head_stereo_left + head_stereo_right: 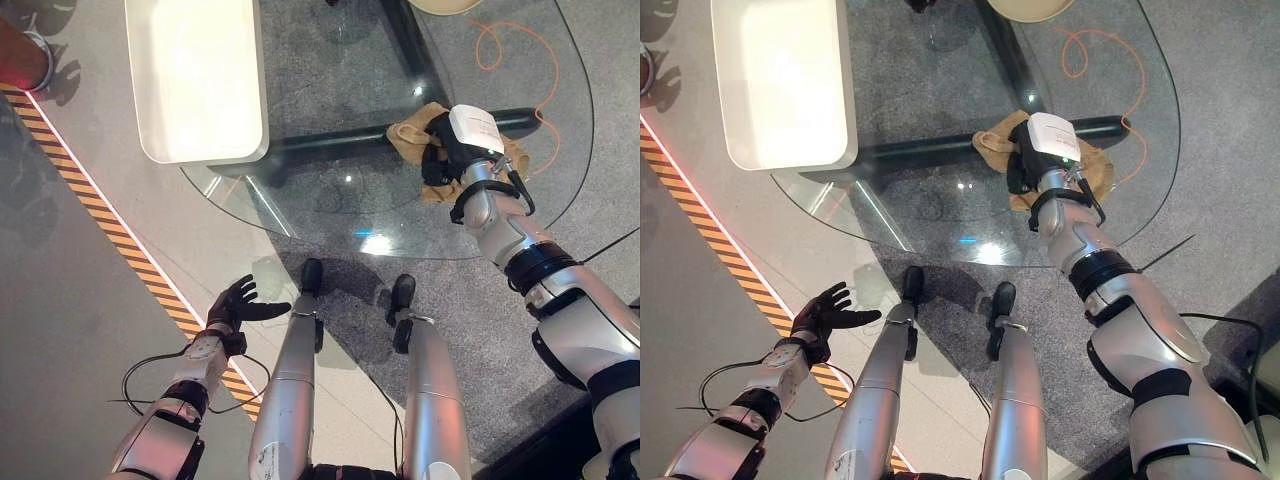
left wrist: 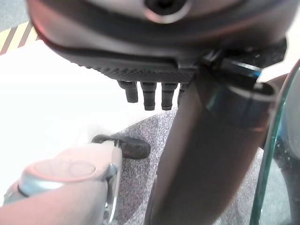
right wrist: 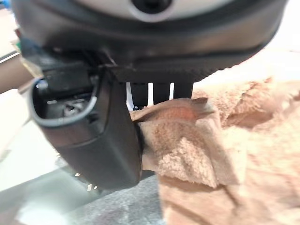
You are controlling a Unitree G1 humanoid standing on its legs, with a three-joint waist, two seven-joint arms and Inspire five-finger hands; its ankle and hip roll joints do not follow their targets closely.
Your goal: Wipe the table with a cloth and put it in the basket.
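My right hand (image 1: pixel 446 150) rests on the tan cloth (image 1: pixel 412 130), fingers (image 3: pixel 159 90) curled round a bunched fold, pressing it on the glass counter (image 1: pixel 330 190) to wipe. My left hand (image 1: pixel 238 304) hangs low with relaxed fingers, holding nothing.

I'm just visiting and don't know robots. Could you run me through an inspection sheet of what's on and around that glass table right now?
Surface: round glass table, dark base showing through.
Job's things: tan cloth bunched on the glass; basket: nothing seen.
Clutter: white tray on the table's far left part.
Hands: right hand on the cloth, a fold pinched by its fingers; left hand open, off the table over the floor.
Cables: orange cable looped on the glass.
Surroundings: grey carpet, yellow-black striped tape.
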